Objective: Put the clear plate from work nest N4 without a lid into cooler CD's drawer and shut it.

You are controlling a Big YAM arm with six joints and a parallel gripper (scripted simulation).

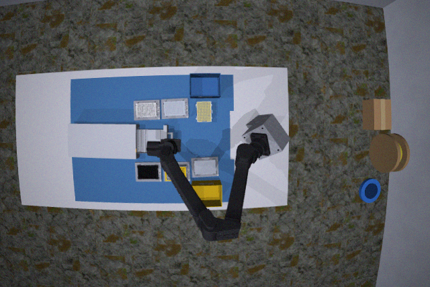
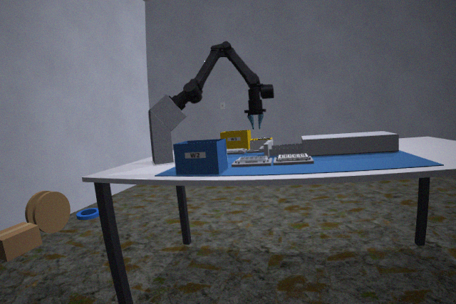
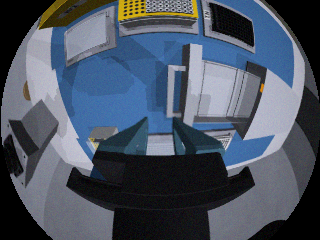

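White cooler housing [image 1: 100, 140] lies at the left of the table [image 1: 41, 173], across the blue mat [image 1: 104, 93]. Its drawer [image 1: 144, 136] stands pulled out toward my base, with the bar handle [image 1: 168, 134] at its free end. In my wrist view the ribbed drawer floor [image 3: 220, 90] shows pale and bare, and a small amber spot [image 3: 263, 86] glows on the housing's front beside it.

My pincer [image 2: 255, 121] hangs well above the table, pointing straight down over the handle end of the drawer. Its two teal fingers stand a little apart and grasp nothing: through the gap I see only the mat and a pale plate below.

The plates lie in two rows of nests on either side of the drawer. In the far row, from the left, come a white gridded plate [image 1: 146, 109], a pale plate [image 1: 175, 107] and a yellow tip box [image 1: 203, 111]. In the near row come a black plate [image 1: 148, 171], a yellow item [image 1: 169, 175] mostly under my forearm, and another pale plate [image 1: 205, 167]. The nest labels are too small for me to read, so I cannot tell which pale plate is the clear one in N4; each sits flat in its nest.

Further right, a blue bin [image 1: 205, 74] stands at the mat's far edge and a yellow bin [image 1: 207, 183] at the near edge. My grey base [image 1: 274, 126] sits at the right end of the table
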